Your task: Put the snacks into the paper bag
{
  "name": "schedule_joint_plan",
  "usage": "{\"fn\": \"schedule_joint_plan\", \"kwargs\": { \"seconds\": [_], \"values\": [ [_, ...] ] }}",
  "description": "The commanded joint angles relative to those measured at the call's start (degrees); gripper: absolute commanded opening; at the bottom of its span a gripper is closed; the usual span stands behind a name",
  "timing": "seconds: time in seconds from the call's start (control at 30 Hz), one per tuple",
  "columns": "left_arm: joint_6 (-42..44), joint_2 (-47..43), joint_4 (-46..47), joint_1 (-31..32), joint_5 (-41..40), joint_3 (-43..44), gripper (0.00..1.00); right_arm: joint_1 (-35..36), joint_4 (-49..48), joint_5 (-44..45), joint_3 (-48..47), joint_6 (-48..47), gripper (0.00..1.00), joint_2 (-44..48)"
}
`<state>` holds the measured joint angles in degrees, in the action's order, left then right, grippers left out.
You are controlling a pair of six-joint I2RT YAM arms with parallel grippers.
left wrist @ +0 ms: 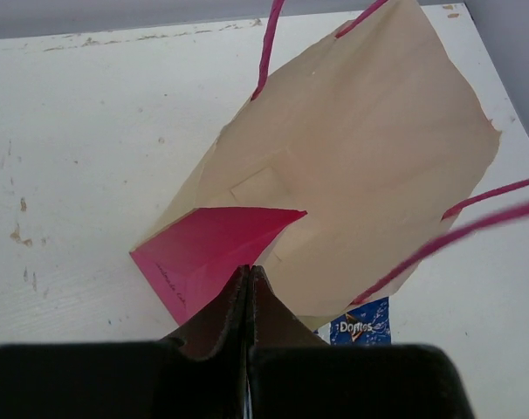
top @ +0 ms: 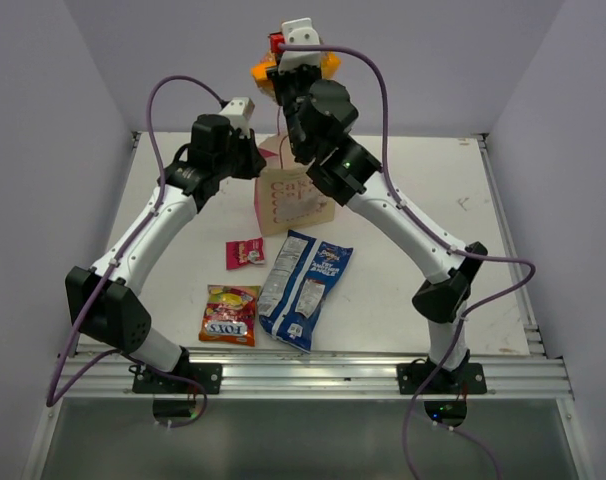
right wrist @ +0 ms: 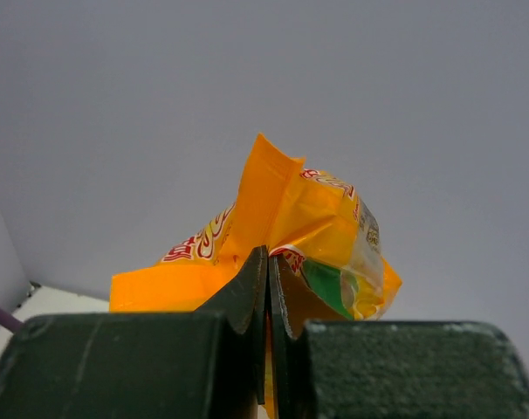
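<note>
Pressed together low in the left wrist view, the fingers of the left gripper are closed on the pink side fold of the paper bag, which is stood upright on the table. The orange-yellow packet is pinched between the shut jaws of the right gripper and is held in the air, beyond the bag in the top view. Nearer the arm bases, the long blue-white bag, the red-yellow "FOX'S" packet and the small pink-red sachet are laid flat on the table, outside the bag.
</note>
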<state>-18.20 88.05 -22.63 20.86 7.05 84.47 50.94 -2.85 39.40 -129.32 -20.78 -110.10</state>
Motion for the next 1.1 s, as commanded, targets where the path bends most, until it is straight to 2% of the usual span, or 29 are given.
{"fn": "schedule_joint_plan", "kwargs": {
  "seconds": [0.0,0.1,0.2,0.33,0.67,0.8,1.07],
  "values": [
    [1.5,-0.9,-0.7,-0.1,2.0,0.0,0.00,0.0,-10.1,-1.5,-8.0,-0.9,0.00,-1.6],
    [1.5,-0.8,-0.7,-0.1,2.3,0.0,0.00,0.0,-9.3,-1.8,-11.5,0.2,0.00,-3.5],
    [1.6,-0.8,-0.7,-0.1,2.4,-0.1,0.00,0.0,-8.0,-1.2,-10.9,2.2,0.00,-4.2],
    [2.0,-0.9,-0.7,-0.1,2.3,-0.2,0.00,0.0,-7.8,-0.1,-2.8,7.9,0.00,-1.2],
    [2.1,0.3,-0.6,-0.1,2.7,0.3,0.00,0.7,-9.1,3.4,10.3,9.3,0.00,6.2],
    [2.1,0.5,-0.6,-0.2,2.6,0.3,0.00,0.9,-9.5,5.6,18.6,11.3,0.00,10.1],
    [2.6,0.5,-1.2,-0.2,1.6,0.8,0.00,0.9,-10.2,7.1,27.1,12.4,0.00,12.5]
  ]
}}
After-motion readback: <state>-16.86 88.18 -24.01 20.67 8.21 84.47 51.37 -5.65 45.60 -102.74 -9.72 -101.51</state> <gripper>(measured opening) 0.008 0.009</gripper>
